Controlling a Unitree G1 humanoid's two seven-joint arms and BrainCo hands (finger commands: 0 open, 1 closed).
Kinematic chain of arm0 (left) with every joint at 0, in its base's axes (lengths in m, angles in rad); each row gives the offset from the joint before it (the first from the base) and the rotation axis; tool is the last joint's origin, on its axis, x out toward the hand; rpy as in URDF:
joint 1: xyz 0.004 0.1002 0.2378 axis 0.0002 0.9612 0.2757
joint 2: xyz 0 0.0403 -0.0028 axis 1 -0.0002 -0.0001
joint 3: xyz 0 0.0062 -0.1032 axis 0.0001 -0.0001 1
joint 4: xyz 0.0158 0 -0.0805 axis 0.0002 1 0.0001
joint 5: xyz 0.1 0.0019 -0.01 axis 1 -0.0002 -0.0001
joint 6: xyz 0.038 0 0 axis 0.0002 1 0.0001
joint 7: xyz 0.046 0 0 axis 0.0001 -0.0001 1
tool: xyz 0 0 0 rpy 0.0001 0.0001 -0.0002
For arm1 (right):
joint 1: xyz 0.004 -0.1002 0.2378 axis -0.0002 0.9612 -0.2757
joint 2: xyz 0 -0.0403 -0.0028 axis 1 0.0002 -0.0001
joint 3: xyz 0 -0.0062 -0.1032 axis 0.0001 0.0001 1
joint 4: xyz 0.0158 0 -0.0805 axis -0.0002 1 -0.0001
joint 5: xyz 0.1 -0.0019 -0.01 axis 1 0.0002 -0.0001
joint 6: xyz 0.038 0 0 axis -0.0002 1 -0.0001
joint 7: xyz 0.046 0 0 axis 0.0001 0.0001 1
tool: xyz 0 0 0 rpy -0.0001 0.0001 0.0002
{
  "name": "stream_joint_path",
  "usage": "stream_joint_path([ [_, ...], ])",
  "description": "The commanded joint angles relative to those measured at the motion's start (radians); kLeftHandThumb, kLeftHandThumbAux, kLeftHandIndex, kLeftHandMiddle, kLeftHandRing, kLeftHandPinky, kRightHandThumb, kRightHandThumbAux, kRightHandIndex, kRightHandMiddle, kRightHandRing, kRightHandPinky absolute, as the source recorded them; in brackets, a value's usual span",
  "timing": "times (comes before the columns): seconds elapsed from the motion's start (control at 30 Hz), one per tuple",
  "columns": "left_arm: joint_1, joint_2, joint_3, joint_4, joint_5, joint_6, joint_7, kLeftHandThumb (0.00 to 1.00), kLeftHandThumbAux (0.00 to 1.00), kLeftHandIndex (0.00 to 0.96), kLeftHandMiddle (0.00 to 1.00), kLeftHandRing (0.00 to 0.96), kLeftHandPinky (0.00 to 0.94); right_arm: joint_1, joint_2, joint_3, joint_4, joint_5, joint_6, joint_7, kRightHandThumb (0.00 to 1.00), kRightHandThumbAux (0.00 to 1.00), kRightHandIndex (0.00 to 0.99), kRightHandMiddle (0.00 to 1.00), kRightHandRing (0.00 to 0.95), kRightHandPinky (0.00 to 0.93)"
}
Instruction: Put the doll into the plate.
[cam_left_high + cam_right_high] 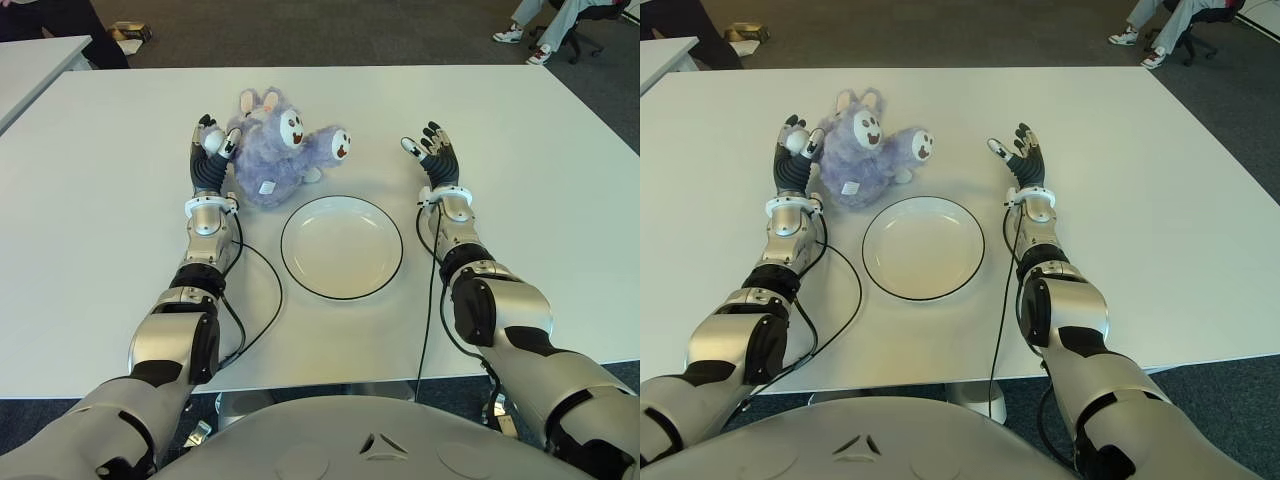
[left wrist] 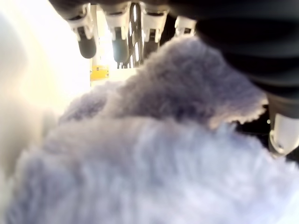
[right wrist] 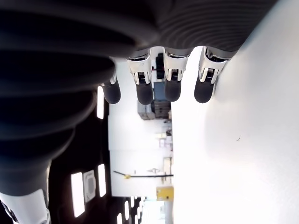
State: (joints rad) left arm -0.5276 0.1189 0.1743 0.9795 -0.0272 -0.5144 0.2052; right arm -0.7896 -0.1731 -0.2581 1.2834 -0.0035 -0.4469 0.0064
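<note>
You can see the purple doll lying on the white counter, just behind the plate, not in it. Your left hand is pressed against the doll's left side with fingers straight, not gripping. Your right hand is to the right of the plate, fingers spread, holding nothing.

Premises are presenting as an office or lab: white tables, grey carpet, a seated person's legs showing far right.
</note>
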Motion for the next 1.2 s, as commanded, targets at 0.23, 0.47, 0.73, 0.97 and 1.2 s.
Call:
stream_joint_path([
  [0.23,0.126,-0.044,-0.020,0.060,0.023,0.002,0.011,0.000,0.474,0.000,0.087,0.067,0.017,0.086,0.025,-0.001,0.047,0.004,0.042,0.002,0.053,0.683,0.020,0.030,0.028,0.041],
  [0.47,0.129,-0.044,-0.021,0.058,0.023,-0.003,0.006,0.000,0.472,0.000,0.093,0.065,0.006,0.086,0.025,0.001,0.047,0.002,0.040,0.001,0.059,0.684,0.020,0.030,0.028,0.043],
  [0.73,0.134,-0.045,-0.018,0.055,0.019,-0.005,0.004,0.000,0.475,0.000,0.084,0.055,0.002,0.086,0.024,0.003,0.047,0.001,0.041,0.002,0.058,0.679,0.020,0.028,0.027,0.039],
  [0.97,0.130,-0.043,-0.017,0.061,0.018,-0.005,0.003,0.000,0.472,0.000,0.080,0.051,0.000,0.085,0.026,0.001,0.048,0.004,0.044,0.005,0.057,0.679,0.020,0.028,0.026,0.036],
  [1.2,0.126,-0.041,-0.016,0.069,0.018,-0.005,0.003,0.000,0.468,0.000,0.078,0.048,0.000,0.084,0.028,0.000,0.048,0.004,0.043,0.005,0.058,0.680,0.019,0.027,0.025,0.032],
])
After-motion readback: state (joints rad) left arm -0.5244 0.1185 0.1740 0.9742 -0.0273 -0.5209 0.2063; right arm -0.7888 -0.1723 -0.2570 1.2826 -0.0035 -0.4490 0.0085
